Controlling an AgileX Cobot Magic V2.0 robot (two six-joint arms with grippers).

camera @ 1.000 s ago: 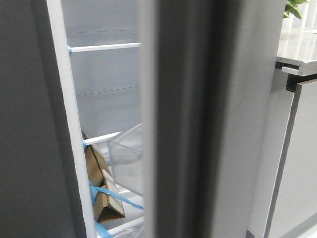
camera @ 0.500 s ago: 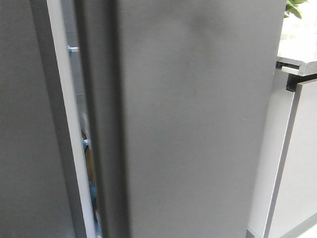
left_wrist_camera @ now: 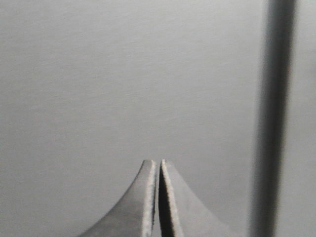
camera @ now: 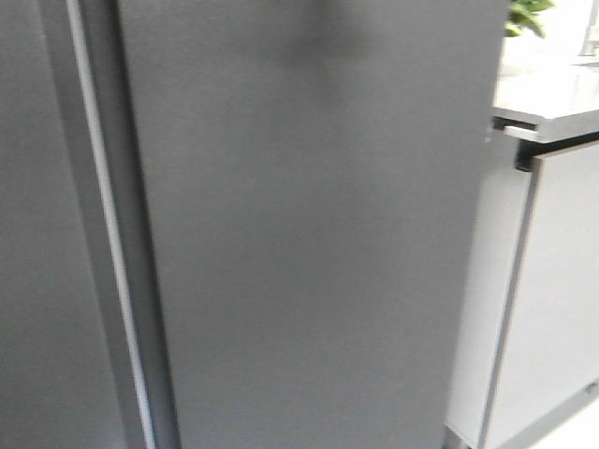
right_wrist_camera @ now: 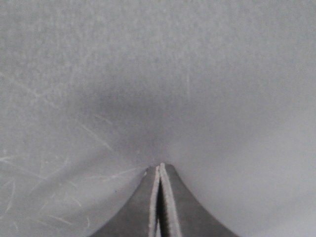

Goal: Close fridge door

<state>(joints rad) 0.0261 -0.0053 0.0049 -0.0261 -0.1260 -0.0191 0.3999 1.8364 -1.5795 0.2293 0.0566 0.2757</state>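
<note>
The fridge door, a tall matte dark grey panel, fills the middle of the front view and lies flush beside the second dark grey door, with a thin pale seam between them. No fridge interior shows. Neither gripper shows in the front view. My left gripper is shut and empty, its tips close to a flat grey panel with a dark vertical seam beside it. My right gripper is shut and empty, its tips at or touching the scratched grey door surface.
A pale grey cabinet door stands to the right of the fridge under a light countertop. A green plant sits at the back on that counter. A strip of floor shows at the lower right.
The fridge door has swung leftward from partly open to shut; the shelves, clear bin and brown box inside are now hidden. The view has shifted slightly.
</note>
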